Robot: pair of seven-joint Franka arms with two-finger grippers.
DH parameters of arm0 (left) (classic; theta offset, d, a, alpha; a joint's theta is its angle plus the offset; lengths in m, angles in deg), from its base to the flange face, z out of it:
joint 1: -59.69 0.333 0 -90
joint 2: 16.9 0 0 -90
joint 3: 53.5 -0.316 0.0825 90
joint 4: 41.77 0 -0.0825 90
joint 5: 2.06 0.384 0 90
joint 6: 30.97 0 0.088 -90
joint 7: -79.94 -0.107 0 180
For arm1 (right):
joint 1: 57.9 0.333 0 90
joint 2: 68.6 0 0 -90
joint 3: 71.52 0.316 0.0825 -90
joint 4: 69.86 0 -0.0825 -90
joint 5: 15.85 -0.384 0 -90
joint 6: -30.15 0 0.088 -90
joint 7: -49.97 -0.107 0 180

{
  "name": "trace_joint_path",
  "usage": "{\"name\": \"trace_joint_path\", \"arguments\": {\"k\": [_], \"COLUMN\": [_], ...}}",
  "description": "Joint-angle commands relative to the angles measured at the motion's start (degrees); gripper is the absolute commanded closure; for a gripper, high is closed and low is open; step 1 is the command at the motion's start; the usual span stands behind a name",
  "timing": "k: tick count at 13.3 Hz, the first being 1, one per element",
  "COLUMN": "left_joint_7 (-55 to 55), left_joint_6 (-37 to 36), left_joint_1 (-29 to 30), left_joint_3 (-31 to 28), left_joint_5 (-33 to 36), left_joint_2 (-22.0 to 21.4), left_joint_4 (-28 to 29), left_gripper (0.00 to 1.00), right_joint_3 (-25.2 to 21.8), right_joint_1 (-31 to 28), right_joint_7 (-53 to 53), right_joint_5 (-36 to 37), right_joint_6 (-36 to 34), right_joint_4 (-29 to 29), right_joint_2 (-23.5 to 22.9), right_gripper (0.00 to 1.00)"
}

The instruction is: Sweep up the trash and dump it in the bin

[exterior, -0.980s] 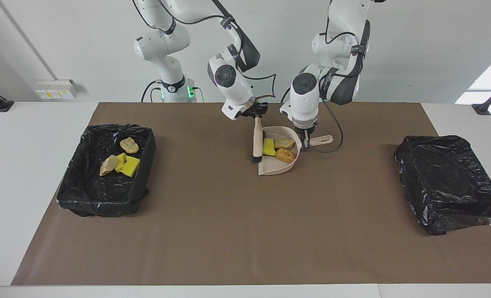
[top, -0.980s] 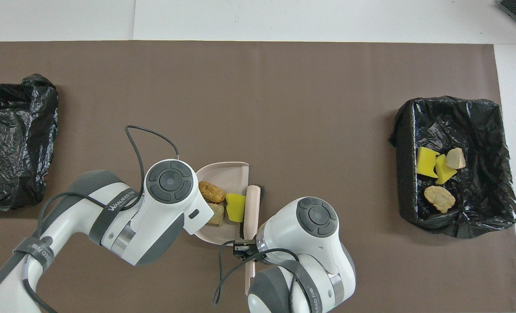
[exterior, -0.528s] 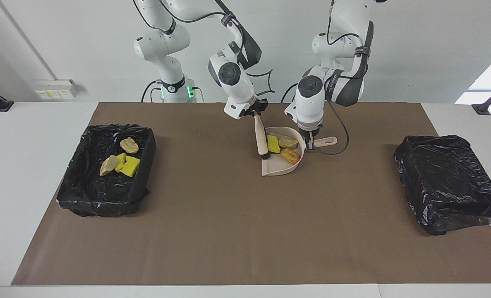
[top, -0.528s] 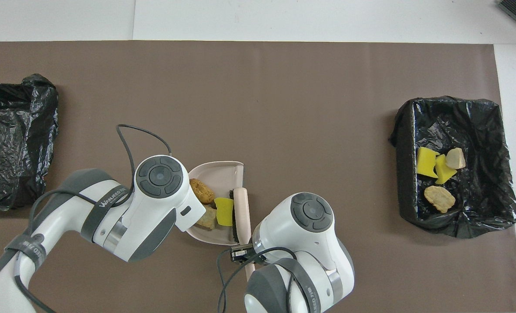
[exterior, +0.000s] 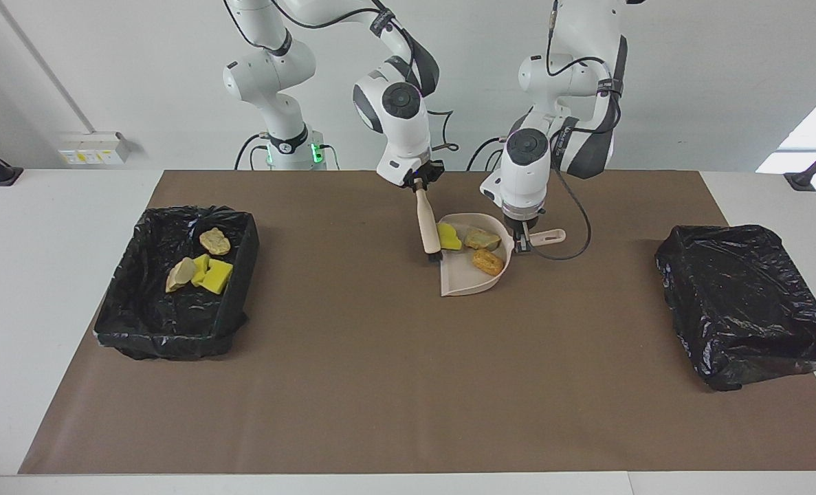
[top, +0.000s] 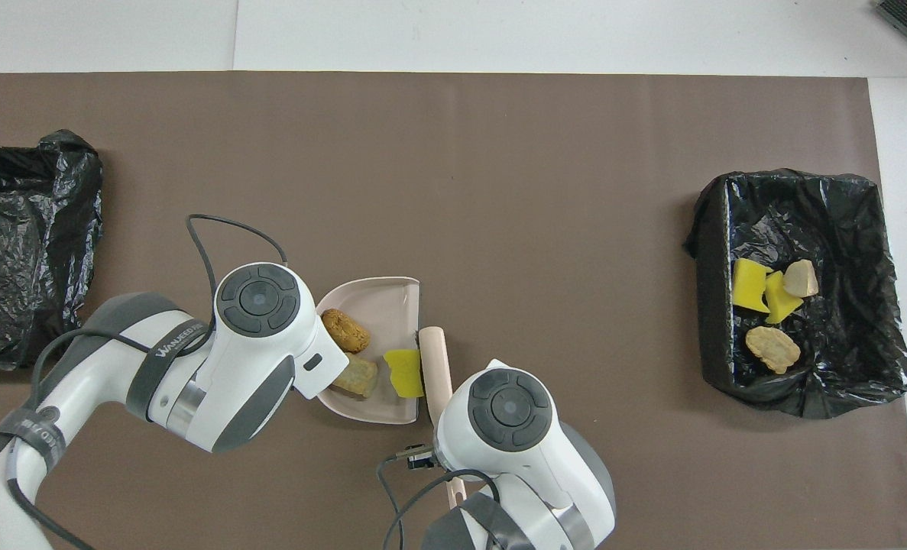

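Note:
A beige dustpan (exterior: 464, 282) (top: 380, 294) lies at mid-table near the robots. It holds three pieces of trash: a yellow sponge scrap (exterior: 449, 237) (top: 403, 373), a tan greenish chunk (exterior: 482, 239) (top: 357, 376) and a golden-brown chunk (exterior: 488, 261) (top: 344, 330). My left gripper (exterior: 523, 240) is shut on the dustpan's handle (exterior: 548, 236). My right gripper (exterior: 418, 184) is shut on the brush (exterior: 427, 223) (top: 436, 363), which hangs tilted with its bristles (exterior: 435, 256) at the pan's edge beside the yellow scrap. In the overhead view both grippers are hidden under their wrists.
A black-lined bin (exterior: 167, 337) (top: 866, 221) at the right arm's end of the brown mat (exterior: 380, 385) holds several scraps (exterior: 216, 275) (top: 751, 284). A second black-bagged bin (exterior: 744, 302) (top: 17, 252) stands at the left arm's end.
Both arms have shifted a little toward the left arm's end, taking dustpan and brush along. The brush has risen and tilted, and the right wrist stands higher.

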Motion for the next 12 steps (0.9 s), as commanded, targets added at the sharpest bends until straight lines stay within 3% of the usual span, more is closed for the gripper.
{"name": "trace_joint_path", "arguments": {"k": [1, 9, 12], "left_joint_7": [-1.2, -1.2, -1.1], "left_joint_6": [1.4, 1.3, 1.4], "left_joint_1": [0.7, 0.7, 0.7], "left_joint_3": [0.0, 0.0, -0.1], "left_joint_5": [-1.1, -1.1, -1.1], "left_joint_2": [-1.1, -1.1, -1.1], "left_joint_4": [1.4, 1.4, 1.4], "left_gripper": [1.00, 1.00, 1.00], "right_joint_3": [0.1, 0.4, 0.5], "right_joint_1": [-0.2, 2.5, 2.6], "right_joint_7": [-2.0, -4.1, -4.1], "right_joint_5": [0.7, 1.0, 14.5], "right_joint_6": [-0.2, 9.6, 9.1], "right_joint_4": [-4.0, -6.7, -5.7], "right_joint_2": [-1.4, -8.4, -9.1], "right_gripper": [1.00, 1.00, 1.00]}}
